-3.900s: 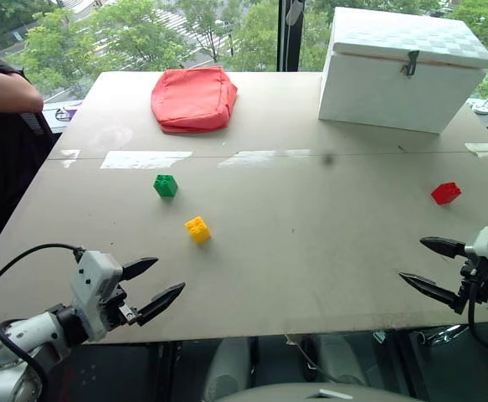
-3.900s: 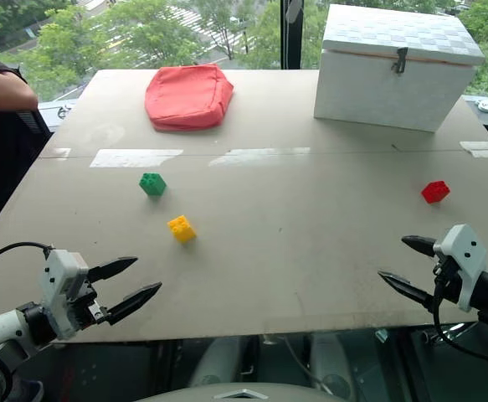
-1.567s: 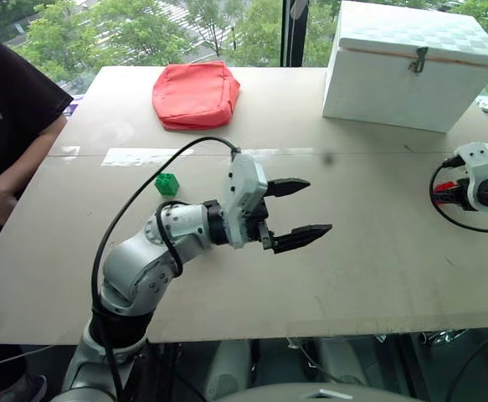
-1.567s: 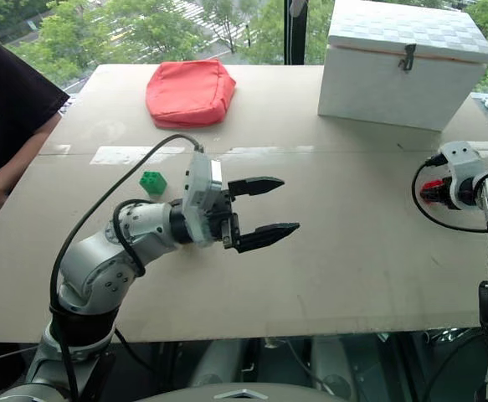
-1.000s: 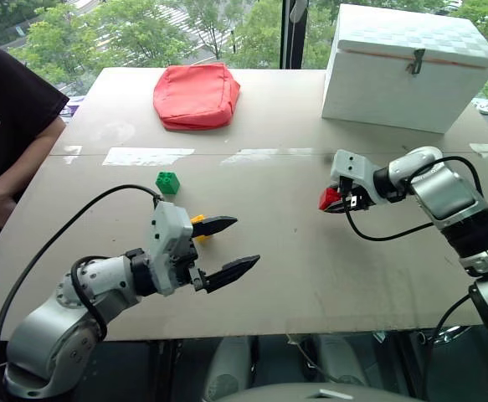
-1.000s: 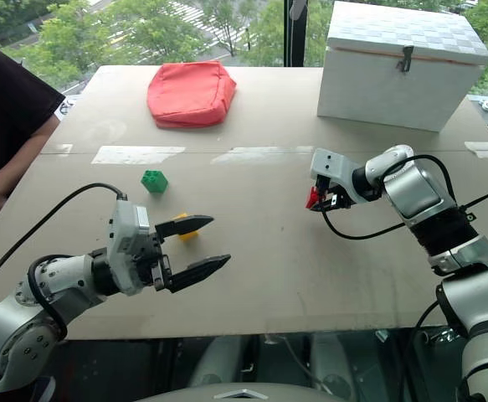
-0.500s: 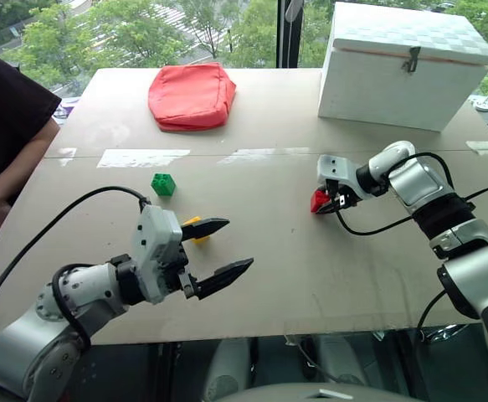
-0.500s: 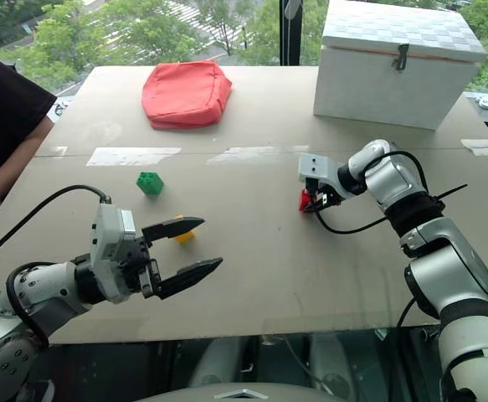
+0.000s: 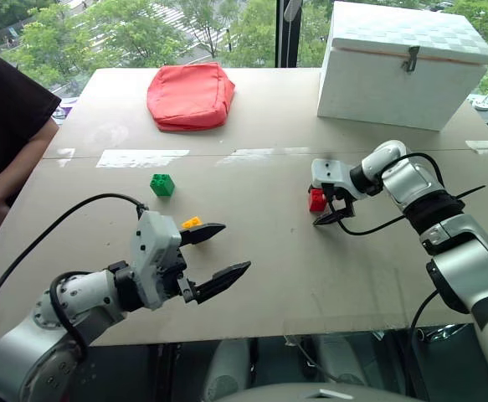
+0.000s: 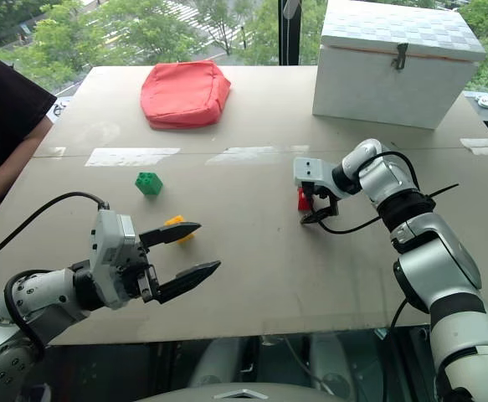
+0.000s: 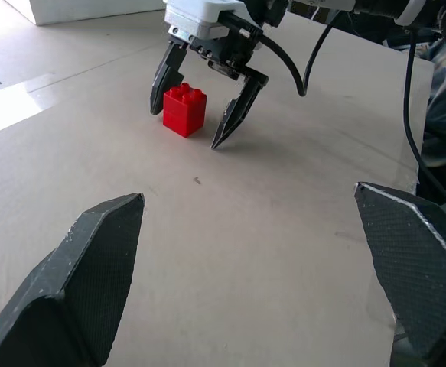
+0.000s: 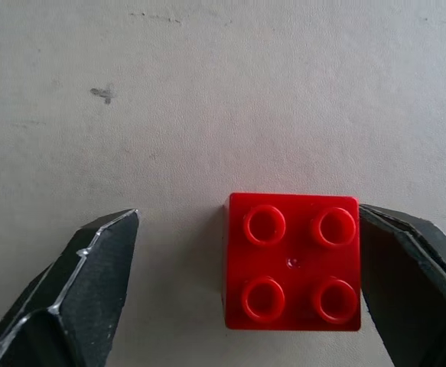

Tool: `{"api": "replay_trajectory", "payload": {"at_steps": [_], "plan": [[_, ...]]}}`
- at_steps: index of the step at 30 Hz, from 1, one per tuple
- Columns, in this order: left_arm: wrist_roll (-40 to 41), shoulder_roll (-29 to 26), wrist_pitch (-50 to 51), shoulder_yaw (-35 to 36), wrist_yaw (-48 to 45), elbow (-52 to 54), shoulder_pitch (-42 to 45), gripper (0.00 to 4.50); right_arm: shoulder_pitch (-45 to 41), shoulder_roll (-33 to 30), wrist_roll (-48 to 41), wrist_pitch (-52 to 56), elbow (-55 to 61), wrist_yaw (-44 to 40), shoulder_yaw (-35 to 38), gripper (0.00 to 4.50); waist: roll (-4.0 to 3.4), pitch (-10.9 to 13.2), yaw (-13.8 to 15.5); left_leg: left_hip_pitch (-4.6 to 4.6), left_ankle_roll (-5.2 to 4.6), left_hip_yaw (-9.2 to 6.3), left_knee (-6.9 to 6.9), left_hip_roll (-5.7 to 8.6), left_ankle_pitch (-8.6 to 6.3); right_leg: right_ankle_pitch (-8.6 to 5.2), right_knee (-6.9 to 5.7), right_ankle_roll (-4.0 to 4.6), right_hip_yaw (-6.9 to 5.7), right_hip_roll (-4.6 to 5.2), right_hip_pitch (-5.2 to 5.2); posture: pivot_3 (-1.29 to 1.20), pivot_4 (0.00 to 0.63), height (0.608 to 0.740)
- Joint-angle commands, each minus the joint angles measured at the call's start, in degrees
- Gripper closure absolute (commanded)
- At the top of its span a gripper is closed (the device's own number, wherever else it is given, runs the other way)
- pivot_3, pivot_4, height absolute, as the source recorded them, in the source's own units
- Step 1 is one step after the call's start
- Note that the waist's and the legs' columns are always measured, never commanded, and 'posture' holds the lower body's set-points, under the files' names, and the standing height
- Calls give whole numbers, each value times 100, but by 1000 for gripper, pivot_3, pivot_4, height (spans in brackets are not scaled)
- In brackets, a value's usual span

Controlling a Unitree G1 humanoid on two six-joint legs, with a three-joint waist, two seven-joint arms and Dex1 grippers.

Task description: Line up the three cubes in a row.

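Note:
The red cube (image 9: 316,199) stands on the table (image 9: 269,276) right of centre, studs up. My right gripper (image 9: 319,211) is open and straddles it. In the right wrist view the red cube (image 12: 293,271) sits close against one finger (image 12: 421,290), with a gap to the other. The green cube (image 9: 161,185) rests at the left. The yellow cube (image 9: 191,223) lies just in front of it, partly hidden by my left gripper's upper finger. My left gripper (image 9: 231,249) hovers open and empty near the front left. Its wrist view faces the red cube (image 11: 184,109).
A large white box (image 9: 403,71) stands at the back right and a red fabric pouch (image 9: 191,96) lies at the back centre-left. A person in a dark shirt (image 9: 9,126) sits at the table's left edge. The right arm's cable (image 9: 377,226) trails over the table.
My right gripper has opened and let go of the red cube, which now stands on the table between its fingers. My left arm has also moved.

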State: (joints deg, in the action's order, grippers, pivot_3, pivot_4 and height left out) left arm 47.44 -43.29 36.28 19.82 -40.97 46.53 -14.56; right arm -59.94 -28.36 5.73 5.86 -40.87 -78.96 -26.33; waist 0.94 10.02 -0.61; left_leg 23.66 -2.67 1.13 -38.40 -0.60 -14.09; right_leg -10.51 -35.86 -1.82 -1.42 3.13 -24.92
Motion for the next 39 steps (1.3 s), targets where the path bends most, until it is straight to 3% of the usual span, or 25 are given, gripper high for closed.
{"api": "replay_trajectory", "payload": {"at_steps": [1,5,8,10,14,18,23,31,38,39], "plan": [[9,94,-146,284,92,-181,-41,0,80,-254,-325,27,682,-251,423,39,-1,1,7,-1,0,0,0,0,0,0,0,0,0,1,0,0,150,740],[-293,156,-200,537,399,-731,113,0,548,-438,-1094,515,1914,-227,1129,39,-1,1,6,-3,-1,-4,1,-1,-1,0,0,-1,-5,-1,2,0,150,740],[-619,32,-137,651,644,-1269,376,0,1215,-496,-2180,1080,3435,-32,2002,39,-1,1,29,0,-1,-8,1,-2,-1,0,-2,-1,-9,-1,1,0,150,740],[-870,-93,54,684,949,-1788,730,0,1508,-799,-2735,1070,3434,-172,2744,39,-1,1,74,0,-1,-9,2,-2,-1,1,-3,-3,-10,0,2,0,150,740],[-1171,-255,531,553,1542,-2640,1647,0,2589,-320,-2970,1948,6118,1557,2823,39,4,-3,121,-4,-1,-7,3,-3,-1,7,-4,-15,-10,0,4,0,150,740],[-1543,-194,846,61,1945,-3302,2641,0,3451,-194,-3128,2363,7464,2520,3116,39,5,-2,145,-1,7,-14,2,-7,3,13,-8,-27,-18,-1,2,0,150,740],[-2025,132,1032,-557,2255,-4238,3742,0,4411,-491,-3363,2434,8291,2816,3431,39,24,-11,188,-2,7,-10,-3,7,4,13,1,-27,-16,8,13,0,150,740],[-2941,675,597,-1230,2512,-5901,4797,0,4822,-913,-3505,2540,8628,3220,3552,39,29,-11,126,-13,6,-3,0,3,4,14,-5,-27,-9,-6,13,0,150,740],[-3230,629,190,-1277,2136,-6594,4966,3013,4925,-1154,-3673,2679,8827,3519,3667,0,31,-11,140,-3,6,-8,1,-3,4,14,-6,-26,-12,-3,7,0,150,740],[-3218,617,36,-1254,2003,-6621,4972,3171,4945,-1173,-3702,2701,8848,3573,3676,0,31,-11,145,-1,6,-7,0,-2,4,14,-3,-26,-11,0,7,0,150,740]]}}
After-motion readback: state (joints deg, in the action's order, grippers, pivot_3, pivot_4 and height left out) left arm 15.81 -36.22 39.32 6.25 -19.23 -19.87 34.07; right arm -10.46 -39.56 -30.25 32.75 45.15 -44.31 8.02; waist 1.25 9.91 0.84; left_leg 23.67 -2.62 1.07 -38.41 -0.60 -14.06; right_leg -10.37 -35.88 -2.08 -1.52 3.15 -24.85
